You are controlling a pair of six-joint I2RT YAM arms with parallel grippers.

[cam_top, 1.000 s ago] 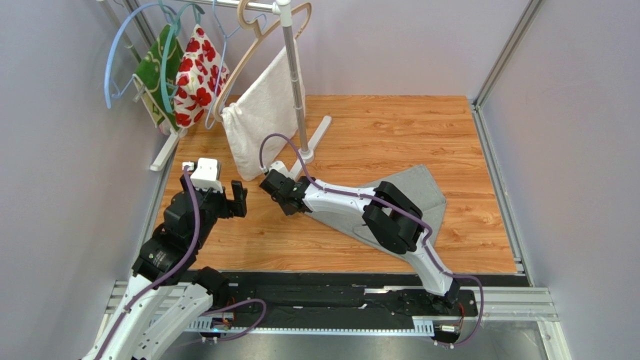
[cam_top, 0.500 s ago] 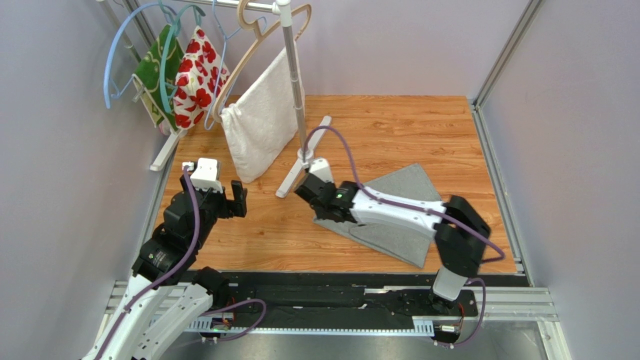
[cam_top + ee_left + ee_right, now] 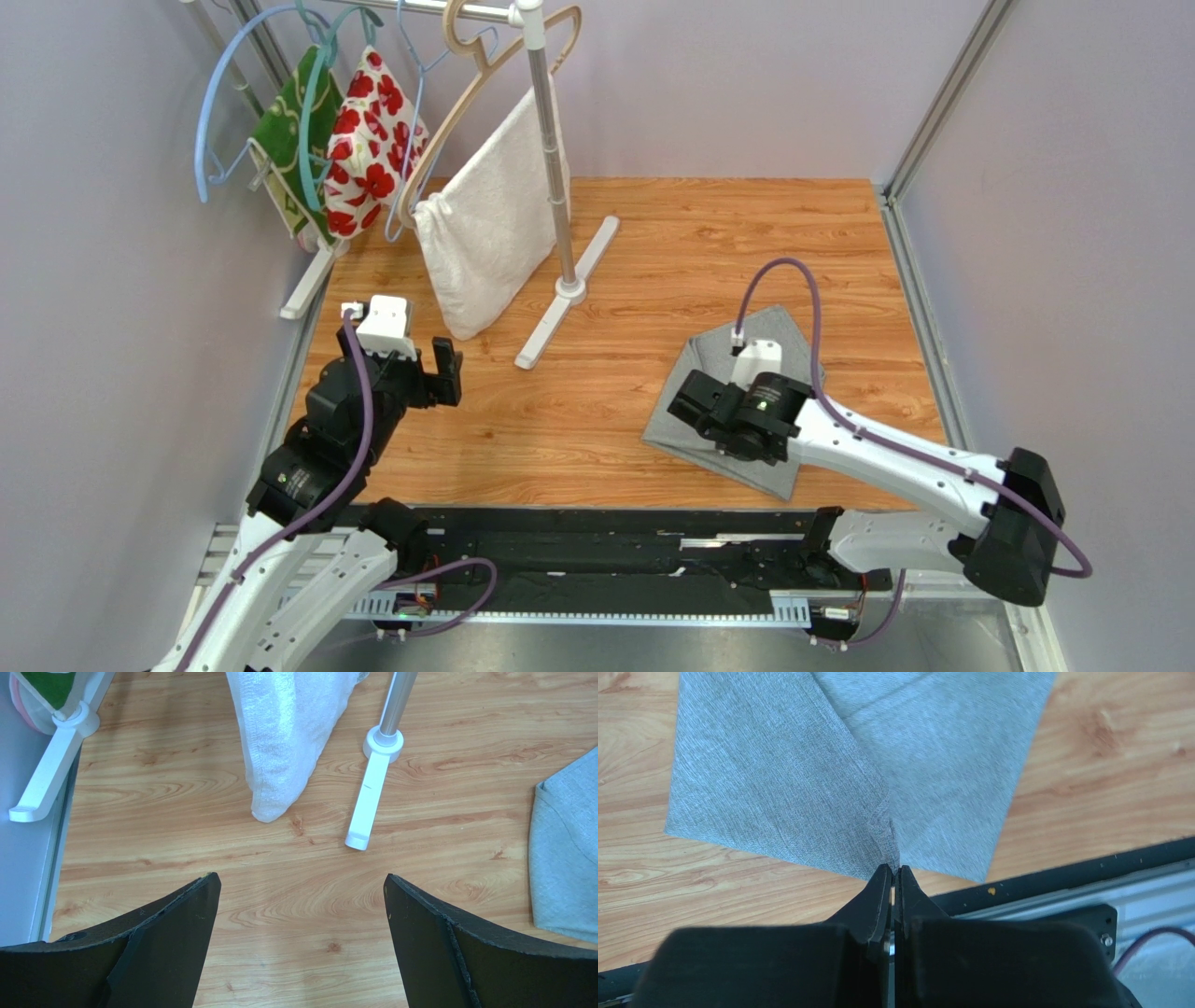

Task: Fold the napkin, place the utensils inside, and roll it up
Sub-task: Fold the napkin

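Pale lilac-grey walls [image 3: 758, 84] enclose a wood-grain tabletop [image 3: 730, 238]. At its far left corner stands a white clothes rack [image 3: 550, 154] hung with a white towel [image 3: 484, 238], a red-flowered cloth [image 3: 368, 133] and a green cloth [image 3: 285, 147].

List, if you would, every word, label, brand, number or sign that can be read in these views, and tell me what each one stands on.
No readable text in any view.
napkin: plain grey, no label showing.
white towel: plain, no tag showing.
flowered fabric: red flowers only, no lettering.
rack foot: one faint dark mark, too small to read.
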